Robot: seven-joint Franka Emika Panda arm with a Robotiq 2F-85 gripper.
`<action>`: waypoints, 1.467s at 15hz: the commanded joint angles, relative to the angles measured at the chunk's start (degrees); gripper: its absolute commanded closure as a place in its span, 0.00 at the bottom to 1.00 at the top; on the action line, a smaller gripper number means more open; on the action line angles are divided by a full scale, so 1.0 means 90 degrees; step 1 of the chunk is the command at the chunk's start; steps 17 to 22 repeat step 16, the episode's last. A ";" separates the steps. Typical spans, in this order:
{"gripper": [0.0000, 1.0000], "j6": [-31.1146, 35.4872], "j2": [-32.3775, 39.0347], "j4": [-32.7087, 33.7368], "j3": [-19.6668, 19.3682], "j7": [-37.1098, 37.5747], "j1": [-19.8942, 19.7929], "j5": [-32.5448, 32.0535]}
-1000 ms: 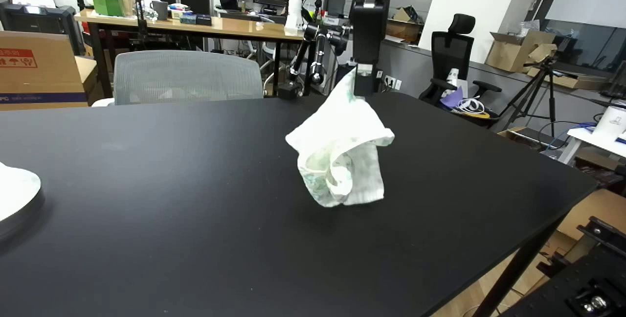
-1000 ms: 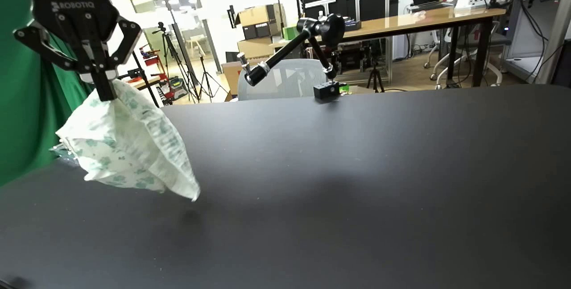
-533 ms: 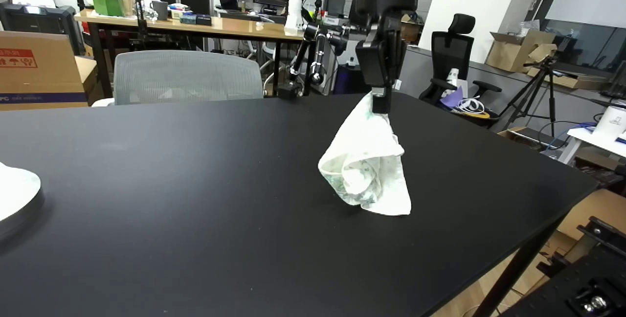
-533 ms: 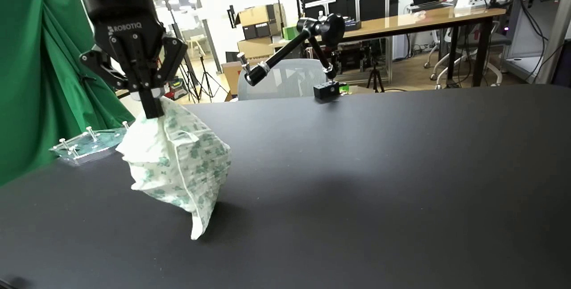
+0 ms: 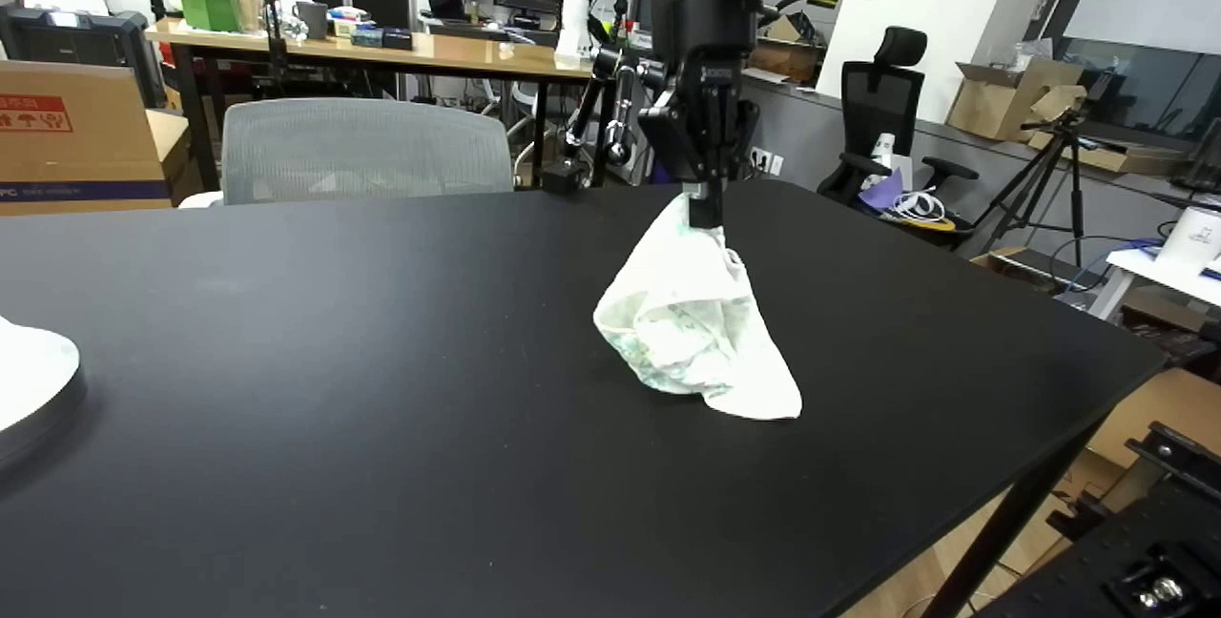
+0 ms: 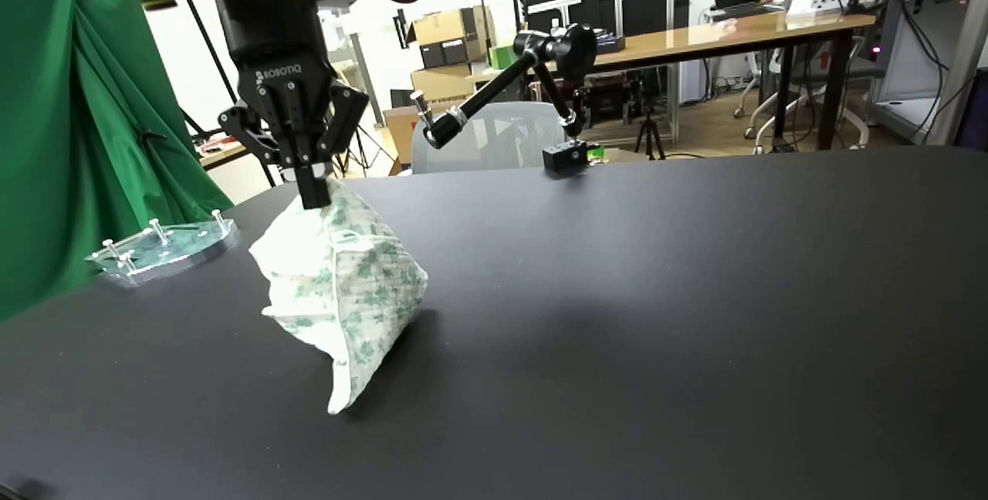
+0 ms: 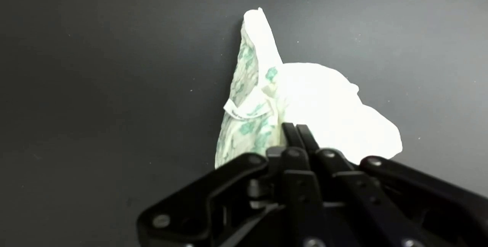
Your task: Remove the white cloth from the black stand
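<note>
The white cloth with green print (image 5: 692, 322) hangs bunched from my gripper (image 5: 706, 215) just above the black table (image 5: 382, 408). Its lowest corner seems to touch the tabletop. My gripper also shows in an exterior view (image 6: 315, 193) with the cloth (image 6: 347, 292) below it. In the wrist view the fingertips (image 7: 296, 127) are close together on the cloth (image 7: 328, 102), which spreads out beneath them. A black jointed stand (image 6: 532, 60) on a small block base is at the table's far edge, apart from the cloth. It also shows in an exterior view (image 5: 622, 103), partly behind my gripper.
A clear plate with upright bolts (image 6: 166, 249) lies at the table's edge beside a green curtain (image 6: 100, 122). A white flat object with a rounded edge (image 5: 33, 375) is at the picture's left edge. A grey chair (image 5: 367, 151) stands behind the table.
My gripper has come down with the cloth, from well above the table to low over it. In the last half second it shifted sideways while the cloth's lowest corner stayed in place.
</note>
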 commanded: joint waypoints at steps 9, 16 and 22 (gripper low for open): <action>0.12 -0.1438 -0.0819 0.0259 0.0081 0.0192 0.0124 -0.0131; 0.00 -0.2059 -0.2396 -0.0204 0.0093 0.0093 0.0205 -0.0224; 0.00 -0.2059 -0.2396 -0.0204 0.0093 0.0093 0.0205 -0.0224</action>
